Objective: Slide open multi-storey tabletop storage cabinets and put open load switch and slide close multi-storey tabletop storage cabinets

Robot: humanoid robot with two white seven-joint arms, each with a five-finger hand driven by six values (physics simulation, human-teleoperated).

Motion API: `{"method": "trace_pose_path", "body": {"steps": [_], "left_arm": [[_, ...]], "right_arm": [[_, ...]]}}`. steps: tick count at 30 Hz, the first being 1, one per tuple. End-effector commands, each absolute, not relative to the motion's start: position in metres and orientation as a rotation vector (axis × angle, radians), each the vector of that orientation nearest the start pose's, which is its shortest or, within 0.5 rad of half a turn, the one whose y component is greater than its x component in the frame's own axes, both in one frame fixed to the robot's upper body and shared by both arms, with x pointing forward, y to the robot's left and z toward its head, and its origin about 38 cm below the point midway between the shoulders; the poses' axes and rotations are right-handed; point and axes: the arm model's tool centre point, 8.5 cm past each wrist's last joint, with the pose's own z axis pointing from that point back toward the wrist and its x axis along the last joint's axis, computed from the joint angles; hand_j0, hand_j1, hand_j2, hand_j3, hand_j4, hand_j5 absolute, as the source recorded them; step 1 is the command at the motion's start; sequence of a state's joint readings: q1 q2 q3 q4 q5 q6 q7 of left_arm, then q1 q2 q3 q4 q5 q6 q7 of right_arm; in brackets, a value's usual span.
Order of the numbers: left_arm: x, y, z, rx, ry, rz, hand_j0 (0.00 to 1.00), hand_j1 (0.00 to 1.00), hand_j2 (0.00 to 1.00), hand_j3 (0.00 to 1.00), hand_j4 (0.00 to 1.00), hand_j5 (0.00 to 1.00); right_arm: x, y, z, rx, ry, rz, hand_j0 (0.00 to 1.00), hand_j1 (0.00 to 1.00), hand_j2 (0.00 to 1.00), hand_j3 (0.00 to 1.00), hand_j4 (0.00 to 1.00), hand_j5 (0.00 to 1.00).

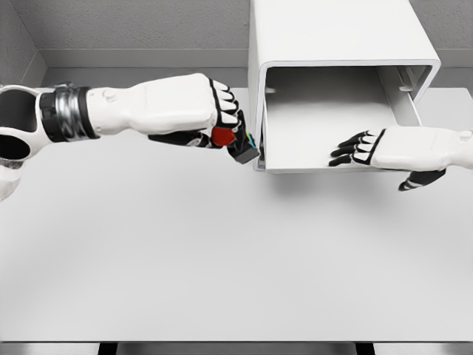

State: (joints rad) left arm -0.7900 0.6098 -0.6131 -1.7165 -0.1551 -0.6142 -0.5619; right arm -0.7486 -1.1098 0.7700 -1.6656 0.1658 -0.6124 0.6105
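A white tabletop storage cabinet [336,33] stands at the back of the table, its drawer [325,118] pulled out toward me and bare inside. My left hand [222,133] reaches in from the left, shut on the load switch [238,142], a small black block with a red handle and a green edge. The switch hangs just left of the drawer's left front corner, outside it. My right hand [355,150] lies over the drawer's front lip, fingers stretched flat into the drawer and thumb hanging below the lip, holding nothing.
The white table [222,259] stretches toward me from the cabinet. A grey wall runs behind the cabinet, and the table's front edge lies near the bottom of the view.
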Motion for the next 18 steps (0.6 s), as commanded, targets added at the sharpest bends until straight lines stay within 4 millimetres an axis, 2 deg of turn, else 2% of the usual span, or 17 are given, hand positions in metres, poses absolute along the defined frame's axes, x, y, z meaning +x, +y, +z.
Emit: {"method": "trace_pose_path", "body": {"steps": [1, 4, 7, 10, 14, 18], "left_arm": [[0.4, 0.144, 0.319, -0.098, 2.335, 2.348, 0.44, 0.44, 0.44, 0.44, 0.44, 0.44], [0.404, 0.13, 0.319, -0.105, 2.328, 2.332, 0.44, 0.44, 0.44, 0.44, 0.44, 0.44], [0.406, 0.121, 0.325, -0.112, 2.322, 2.31, 0.44, 0.44, 0.44, 0.44, 0.44, 0.44], [0.412, 0.105, 0.32, -0.12, 2.311, 2.318, 0.44, 0.44, 0.44, 0.44, 0.44, 0.44], [0.427, 0.078, 0.309, -0.157, 2.301, 2.345, 0.44, 0.44, 0.44, 0.44, 0.44, 0.44], [0.446, 0.054, 0.293, -0.202, 2.28, 2.418, 0.45, 0.45, 0.45, 0.45, 0.45, 0.45]], "right_arm": [[0.386, -0.328, 0.273, 0.431, 1.802, -3.142, 1.0, 1.0, 1.0, 1.0, 1.0, 1.0], [0.386, -0.337, 0.284, 0.484, 1.809, -3.138, 1.0, 1.0, 1.0, 1.0, 1.0, 1.0], [0.382, -0.354, 0.308, 0.517, 1.918, -3.116, 1.0, 1.0, 1.0, 1.0, 1.0, 1.0], [0.376, -0.374, 0.332, 0.583, 1.982, -3.103, 1.0, 1.0, 1.0, 1.0, 1.0, 1.0], [0.371, -0.389, 0.351, 0.641, 2.035, -3.091, 1.0, 1.0, 1.0, 1.0, 1.0, 1.0], [0.369, -0.398, 0.357, 0.69, 2.014, -3.107, 1.0, 1.0, 1.0, 1.0, 1.0, 1.0]]}}
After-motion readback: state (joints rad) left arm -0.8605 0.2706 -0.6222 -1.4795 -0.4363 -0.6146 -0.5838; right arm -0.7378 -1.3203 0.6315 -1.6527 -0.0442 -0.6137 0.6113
